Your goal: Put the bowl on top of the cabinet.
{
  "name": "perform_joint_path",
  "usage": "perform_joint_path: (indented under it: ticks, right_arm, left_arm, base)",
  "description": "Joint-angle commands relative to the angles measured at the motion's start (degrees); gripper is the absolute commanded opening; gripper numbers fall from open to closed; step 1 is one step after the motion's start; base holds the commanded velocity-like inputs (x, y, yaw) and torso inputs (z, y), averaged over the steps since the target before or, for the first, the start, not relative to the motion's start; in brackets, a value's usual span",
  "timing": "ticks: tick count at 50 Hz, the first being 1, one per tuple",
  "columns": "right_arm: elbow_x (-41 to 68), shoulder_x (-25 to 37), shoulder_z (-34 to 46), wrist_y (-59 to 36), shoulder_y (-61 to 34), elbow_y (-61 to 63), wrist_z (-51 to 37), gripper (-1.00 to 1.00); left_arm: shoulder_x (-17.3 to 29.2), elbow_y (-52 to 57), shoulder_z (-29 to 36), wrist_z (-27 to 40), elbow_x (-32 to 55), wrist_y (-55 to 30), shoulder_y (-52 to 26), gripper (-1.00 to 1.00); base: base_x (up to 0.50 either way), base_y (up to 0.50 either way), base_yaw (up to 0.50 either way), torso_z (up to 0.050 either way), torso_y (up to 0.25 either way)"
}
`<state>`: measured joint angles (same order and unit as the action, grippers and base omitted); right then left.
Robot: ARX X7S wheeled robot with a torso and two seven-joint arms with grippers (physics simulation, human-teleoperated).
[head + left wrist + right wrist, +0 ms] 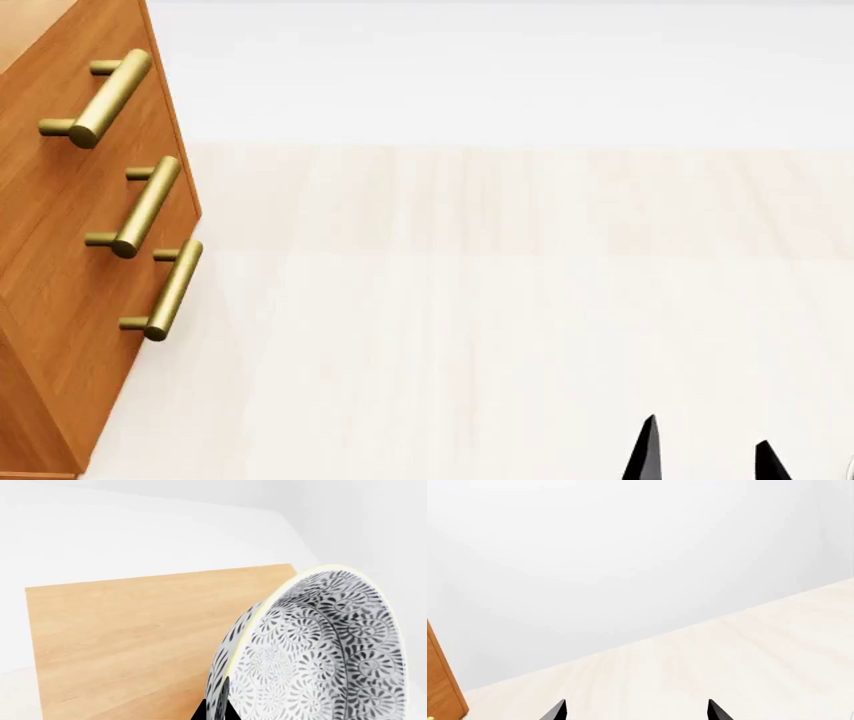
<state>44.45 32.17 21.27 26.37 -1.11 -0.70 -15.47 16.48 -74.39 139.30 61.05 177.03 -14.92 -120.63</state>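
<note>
While the left hand [217, 707] held the bowl [320, 650], the left wrist view showed that bowl tilted steeply on edge, its grey floral interior facing the camera and its pale rim running in an arc across the frame. One dark finger of the left hand lay against the bowl's outer wall near the rim, so the hand was closed on the rim; the opposite finger showed on the other side of the rim. Beyond the bowl lay the flat, light wooden top of the cabinet [133, 640], with the bowl held over its near right part. Whether the bowl touched the top could not be determined.

The head view showed the cabinet [54, 300] at the far left, its orange-brown drawer fronts carrying three brass bar handles [147, 205] stacked one below another. Pale floor [534, 300] filled the remainder of that view. The right hand [707, 455] appeared at the near right edge, well apart from the cabinet, with its two dark fingertips spread and nothing between them. The right wrist view confirmed this: both fingertips stood apart over bare floor, with a sliver of the cabinet's side at the left edge.
</note>
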Motion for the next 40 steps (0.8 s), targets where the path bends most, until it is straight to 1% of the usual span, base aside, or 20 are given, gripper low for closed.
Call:
perform_joint_path:
  ticks: [1, 28, 29, 40]
  right_arm:
    - [-0.1, -0.1, -0.1, 0.0, 0.1, 0.0, -0.1, 1.00]
    - [-0.1, -0.2, 0.0, -0.2, -0.1, -0.2, 0.2, 1.00]
    - [0.0, -0.2, 0.0, -0.2, -0.1, -0.2, 0.3, 1.00]
    - [-0.1, -0.1, -0.2, 0.0, 0.3, 0.3, 0.2, 1.00]
  left_arm:
    - [0.2, -0.6, 0.4, -0.2, -0.6, 0.7, 0.2, -1.00]
    - [0.9, -0.6, 0.5, 0.2, -0.8, 0.4, 1.5, -1.00]
    - [0.9, -0.6, 0.5, 0.2, -0.8, 0.2, 1.4, 1.00]
    - [0.7, -0.6, 1.1, 0.0, -0.8, 0.2, 1.3, 1.00]
  base:
    - [0.00, 0.00, 0.00, 0.000, 0.000]
    - [0.00, 0.00, 0.00, 0.000, 0.000]
    - [0.00, 0.00, 0.00, 0.000, 0.000]
    - [0.00, 0.00, 0.00, 0.000, 0.000]
